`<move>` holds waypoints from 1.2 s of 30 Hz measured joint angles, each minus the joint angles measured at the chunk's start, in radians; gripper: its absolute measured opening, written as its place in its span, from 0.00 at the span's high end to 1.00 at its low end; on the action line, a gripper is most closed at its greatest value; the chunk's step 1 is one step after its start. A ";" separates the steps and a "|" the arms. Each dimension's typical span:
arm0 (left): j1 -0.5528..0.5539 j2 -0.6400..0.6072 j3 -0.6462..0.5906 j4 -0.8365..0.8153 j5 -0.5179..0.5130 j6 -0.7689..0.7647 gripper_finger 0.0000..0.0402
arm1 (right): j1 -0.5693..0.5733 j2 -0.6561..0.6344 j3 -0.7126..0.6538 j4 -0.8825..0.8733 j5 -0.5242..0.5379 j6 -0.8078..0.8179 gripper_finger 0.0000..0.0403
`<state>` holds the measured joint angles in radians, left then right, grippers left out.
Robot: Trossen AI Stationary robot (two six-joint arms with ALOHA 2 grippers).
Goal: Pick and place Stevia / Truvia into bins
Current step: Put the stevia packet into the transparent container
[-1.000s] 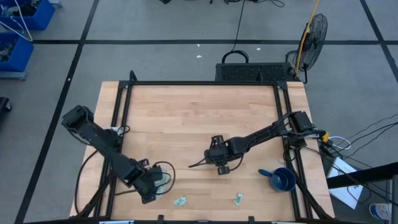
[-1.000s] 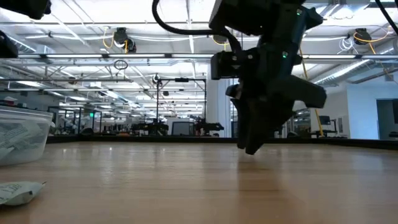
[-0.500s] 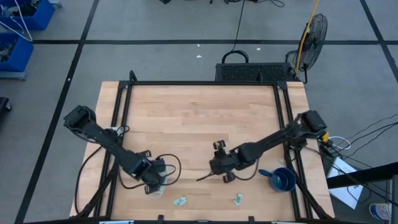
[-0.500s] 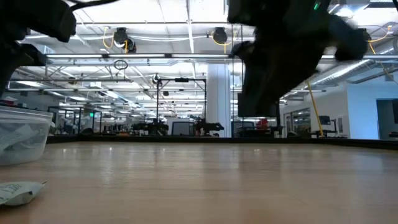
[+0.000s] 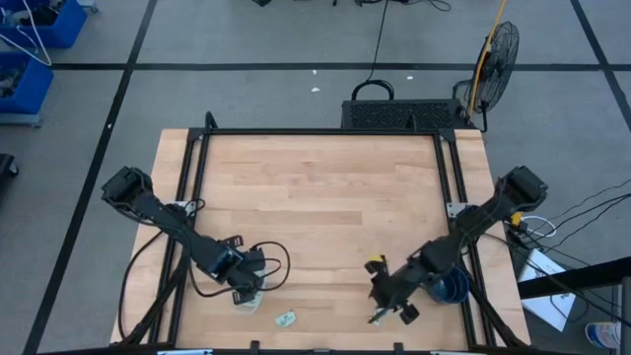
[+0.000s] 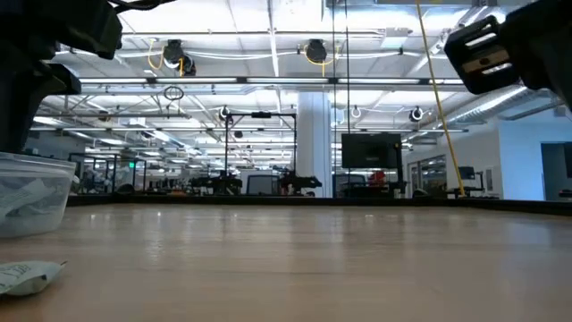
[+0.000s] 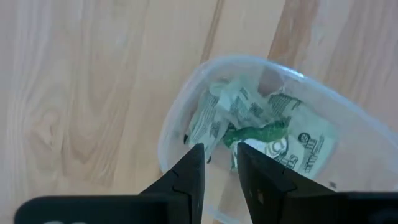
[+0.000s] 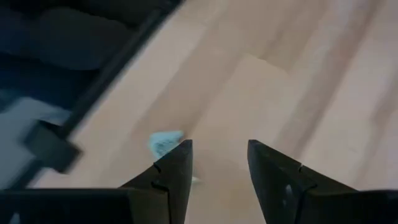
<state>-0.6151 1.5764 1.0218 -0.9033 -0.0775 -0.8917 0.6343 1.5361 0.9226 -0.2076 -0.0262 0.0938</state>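
The clear tub stands near the table's near-left edge with several crumpled green-and-white sachets inside; it also shows at the left of the low view. My left gripper hovers over the tub's rim, fingers narrowly open, holding nothing. One sachet lies flat on the table right of the tub and shows in the low view. Another sachet lies near the near edge. My right gripper is open above that second sachet, fingers apart.
A blue cup stands by the table's right rail, close behind my right arm. The dark table frame runs along the near edge just past the sachet. Bare wood fills the middle and far half.
My right gripper has swept from the table's middle toward the near-right, down to the sachet by the near edge. My left gripper has shifted a little from the tub's near-left side to over the tub. The loose sachets have stayed put.
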 joint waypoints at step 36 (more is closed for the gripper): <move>0.207 -0.004 0.001 0.564 -0.161 0.484 0.75 | 0.106 -0.015 -0.472 0.801 0.078 0.044 0.65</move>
<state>-0.4076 1.5726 1.0225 -0.3388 -0.2386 -0.4081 0.7407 1.5209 0.4502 0.5936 0.0517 0.1379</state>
